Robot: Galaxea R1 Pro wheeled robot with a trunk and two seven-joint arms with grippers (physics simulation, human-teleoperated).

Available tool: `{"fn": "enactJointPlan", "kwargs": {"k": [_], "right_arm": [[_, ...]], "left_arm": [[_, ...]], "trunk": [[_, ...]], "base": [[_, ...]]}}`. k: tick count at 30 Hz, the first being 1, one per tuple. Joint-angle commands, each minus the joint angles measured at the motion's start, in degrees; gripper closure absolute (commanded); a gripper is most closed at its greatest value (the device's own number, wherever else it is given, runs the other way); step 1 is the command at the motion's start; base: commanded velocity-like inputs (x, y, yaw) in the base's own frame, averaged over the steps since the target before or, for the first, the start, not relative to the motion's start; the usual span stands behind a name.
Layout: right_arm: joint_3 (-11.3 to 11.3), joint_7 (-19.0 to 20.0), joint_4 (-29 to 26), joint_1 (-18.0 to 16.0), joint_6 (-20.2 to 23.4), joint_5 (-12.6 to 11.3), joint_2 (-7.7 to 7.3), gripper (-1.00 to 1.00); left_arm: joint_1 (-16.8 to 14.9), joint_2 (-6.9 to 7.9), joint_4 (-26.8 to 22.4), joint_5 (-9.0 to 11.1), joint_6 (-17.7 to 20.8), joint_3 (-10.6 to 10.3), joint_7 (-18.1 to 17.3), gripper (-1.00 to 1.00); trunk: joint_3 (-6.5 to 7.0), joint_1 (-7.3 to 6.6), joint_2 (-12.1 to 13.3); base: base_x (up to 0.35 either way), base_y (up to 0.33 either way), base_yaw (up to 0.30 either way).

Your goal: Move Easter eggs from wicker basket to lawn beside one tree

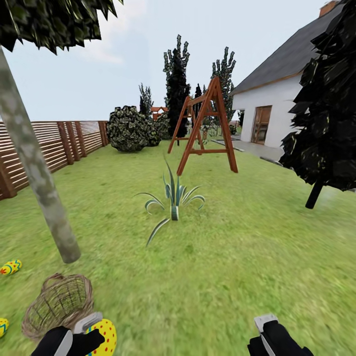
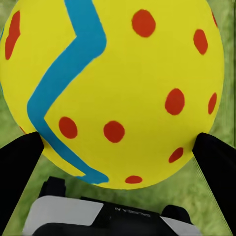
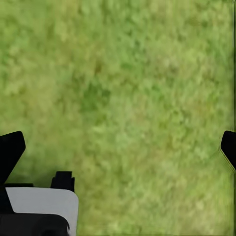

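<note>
At far left of the head view, 2 Easter eggs lie on the lawn near the tree, one at the frame's left edge. The wicker basket lies tipped below the trunk. The left end effector is clamped on the 3rd egg; best lowered gently beside the trunk before release. At lower right, the right end effector hangs spread apart over grass

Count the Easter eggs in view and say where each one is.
3. One egg is held between the left gripper's fingers beside the wicker basket; one lies on the lawn near the tree trunk; one at the picture's left edge.
</note>
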Motion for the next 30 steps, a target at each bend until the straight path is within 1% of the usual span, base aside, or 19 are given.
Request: {"fn": "enactJointPlan", "kwargs": {"k": [1, 30], "right_arm": [[0.31, 0.02, -0.08, -0.04, 0.32, 0.38, -0.06, -1.0], [0.31, -0.01, -0.08, -0.04, 0.17, 0.41, 0.02, -1.0]], "left_arm": [[-0.04, -0.03, -0.07, -0.16, 0.35, 0.26, -0.27, 1.0], [-0.04, -0.21, -0.06, -0.16, 0.35, 0.19, -0.27, 1.0]], "trunk": [[0.1, -0.19, 0.36], [5.31, -6.56, 11.99]], "base": [[0.292, -0.134, 0.0], [0.298, -0.118, 0.0]]}}
